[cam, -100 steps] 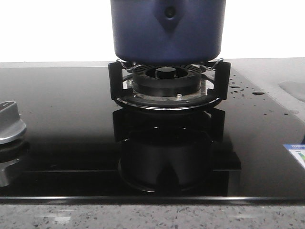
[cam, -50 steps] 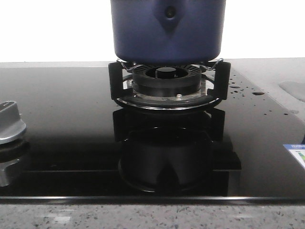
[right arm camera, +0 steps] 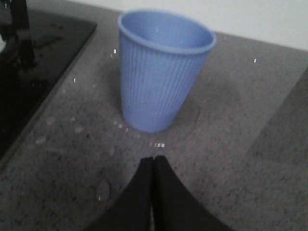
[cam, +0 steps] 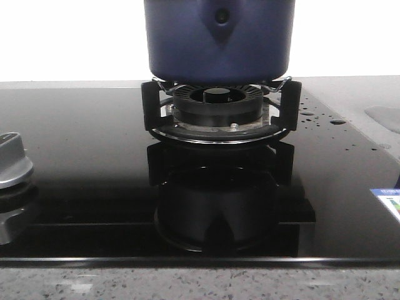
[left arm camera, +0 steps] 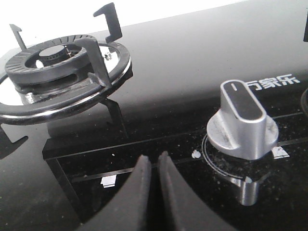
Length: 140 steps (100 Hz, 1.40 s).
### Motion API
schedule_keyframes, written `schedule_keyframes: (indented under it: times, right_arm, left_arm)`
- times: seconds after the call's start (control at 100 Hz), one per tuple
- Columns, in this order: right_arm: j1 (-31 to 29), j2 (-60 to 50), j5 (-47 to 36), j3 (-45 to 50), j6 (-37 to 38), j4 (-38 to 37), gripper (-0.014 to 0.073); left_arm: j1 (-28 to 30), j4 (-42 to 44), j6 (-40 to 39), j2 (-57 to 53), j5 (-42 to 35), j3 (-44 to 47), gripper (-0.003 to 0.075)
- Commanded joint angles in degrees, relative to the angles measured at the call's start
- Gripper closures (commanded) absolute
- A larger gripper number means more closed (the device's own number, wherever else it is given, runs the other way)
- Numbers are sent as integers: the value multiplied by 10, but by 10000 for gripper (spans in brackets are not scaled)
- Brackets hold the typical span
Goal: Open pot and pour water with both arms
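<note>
The dark navy-blue pot (cam: 219, 37) stands on the pan support of a gas burner at the back middle of the front view. Its pointed handle mount with a round rivet (cam: 222, 15) faces the camera, and its top is cut off by the frame. No gripper shows in the front view. My left gripper (left arm camera: 154, 159) is shut and empty, low over the black glass hob beside a silver knob (left arm camera: 243, 120). My right gripper (right arm camera: 154, 159) is shut and empty over the grey counter, just short of an upright blue ribbed cup (right arm camera: 159, 72).
The black ribbed burner ring (cam: 217, 103) sits under the pot. The left wrist view shows another burner (left arm camera: 53, 60) with no pot on it. A silver knob (cam: 12, 159) is at the front view's left edge. Water drops (cam: 309, 112) lie right of the burner.
</note>
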Motion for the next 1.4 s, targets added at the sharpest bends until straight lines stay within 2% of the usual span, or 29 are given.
schedule_keyframes:
  times: [0.0, 0.08, 0.16, 0.27, 0.38, 0.59, 0.69, 1.39]
  right_arm:
    - [-19, -24, -78, 24, -2, 6, 659]
    - [-43, -56, -146, 74, 5, 22, 659]
    - [-60, -89, -165, 107, 5, 44, 659]
    - [-61, -125, -156, 135, 5, 51, 659]
    - [-61, -164, -76, 134, 5, 55, 659]
    - [-58, -173, -2, 134, 5, 58, 659]
    - [-58, -173, -2, 134, -15, 58, 659]
    - [-58, -173, -3, 134, -14, 58, 659]
  left_arm:
    - [2, -11, -7, -17, -18, 26, 741]
    - [2, -11, -7, -17, -18, 26, 741]
    - [2, -11, -7, -17, -18, 26, 741]
    - [2, -11, -7, -17, -18, 26, 741]
    - [2, -11, -7, -17, -18, 26, 741]
    - [2, -11, -7, -17, -18, 26, 741]
    - [2, -11, -7, -17, -18, 26, 741]
    - [2, -11, -7, -17, -18, 26, 741]
